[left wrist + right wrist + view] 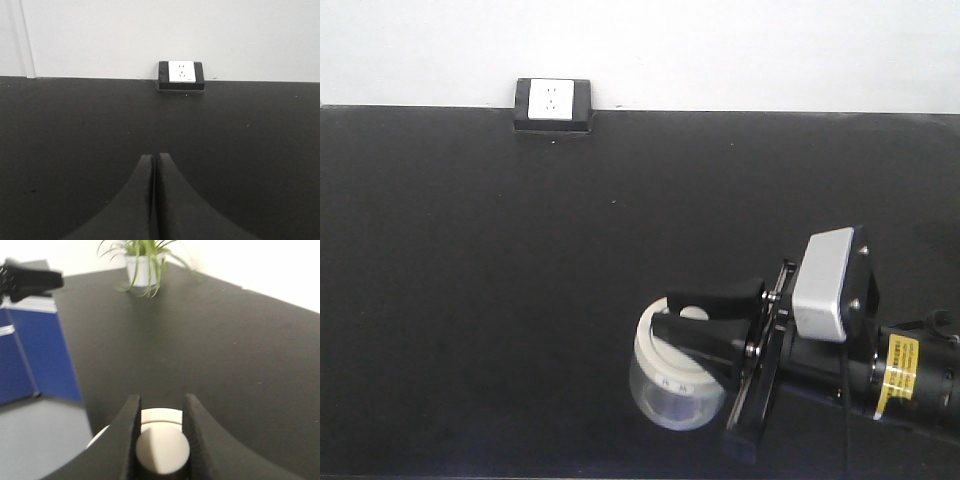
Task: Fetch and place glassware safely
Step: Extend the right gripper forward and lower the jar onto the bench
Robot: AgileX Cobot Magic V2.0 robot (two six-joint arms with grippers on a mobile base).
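R end effector (706, 320) clamped on jar (670, 392) knob nr table (470, 300) edge; L end effector (155, 200) together

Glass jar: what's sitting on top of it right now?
An off-white lid with a round knob; the right hand grips that knob. The hand covers much of the lid, and the inside of the jar cannot be judged.
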